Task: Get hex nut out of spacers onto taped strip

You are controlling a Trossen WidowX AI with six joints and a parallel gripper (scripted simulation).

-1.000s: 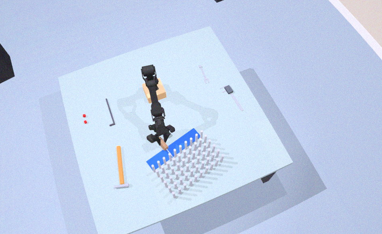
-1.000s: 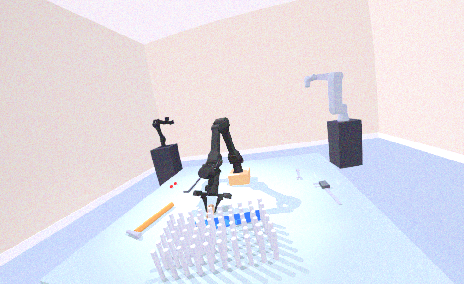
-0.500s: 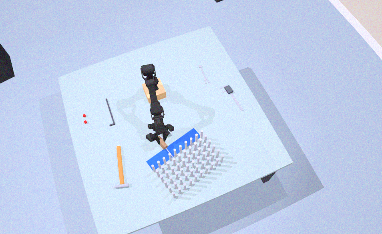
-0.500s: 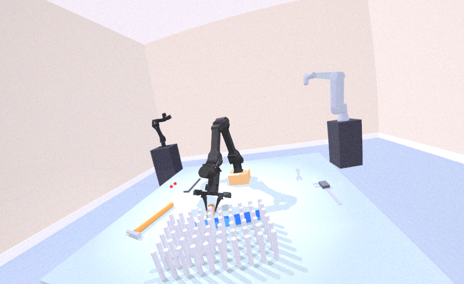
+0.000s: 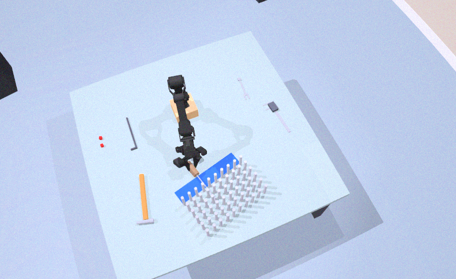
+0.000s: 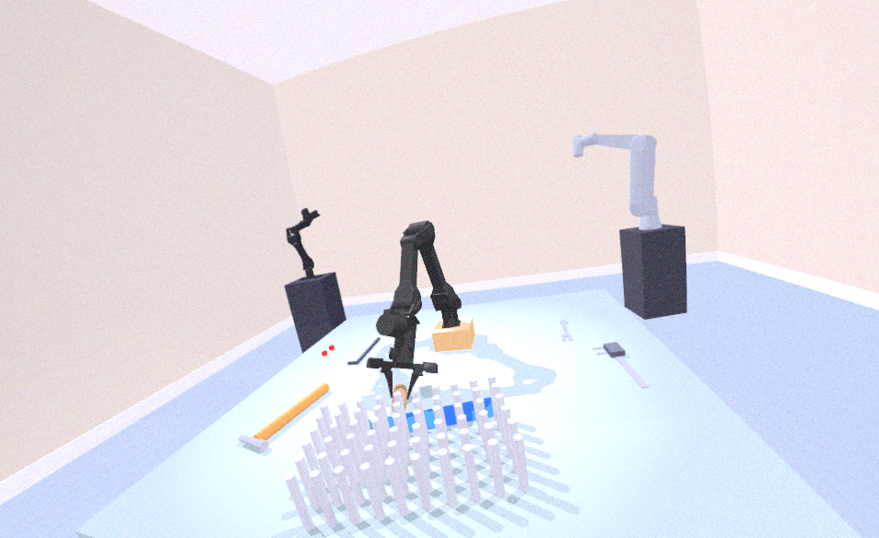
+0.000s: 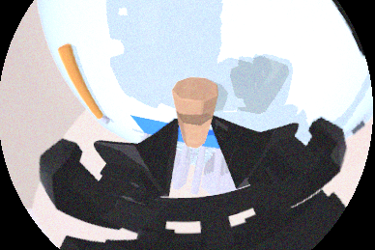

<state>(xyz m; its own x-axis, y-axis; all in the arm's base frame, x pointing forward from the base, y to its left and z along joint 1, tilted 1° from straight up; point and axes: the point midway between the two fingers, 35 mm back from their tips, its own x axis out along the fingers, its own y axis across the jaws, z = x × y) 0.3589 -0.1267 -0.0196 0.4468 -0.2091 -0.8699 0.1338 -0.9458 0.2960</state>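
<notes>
My gripper (image 5: pixel 192 167) (image 6: pixel 400 394) (image 7: pixel 194 120) is shut on the wooden handle of a thin-shafted tool (image 5: pixel 193 170) (image 6: pixel 403 397) (image 7: pixel 195 95). The handle is tilted above the blue taped strip (image 5: pixel 224 162) (image 6: pixel 451 415) (image 7: pixel 150 125). Its thin metal shaft (image 5: pixel 201 180) slants down over the strip to the front row of spacers. The shaft's end is hidden among the spacers. The pale metal spacers (image 5: pixel 265 188) (image 6: pixel 520 468) (image 7: pixel 198 176) stand upright in rows. I cannot make out the hex nut in any view.
An orange-handled hammer (image 5: pixel 143 196) (image 6: pixel 292 411) (image 7: pixel 79 81) lies left of the spacers. A black hex key (image 5: pixel 131 133) (image 6: pixel 364 353) and two red cubes (image 5: pixel 102 145) (image 6: pixel 324 353) lie farther back. A wrench (image 5: pixel 243 88) (image 6: pixel 565 332) and a caliper (image 5: pixel 273 106) (image 6: pixel 614 349) lie back right.
</notes>
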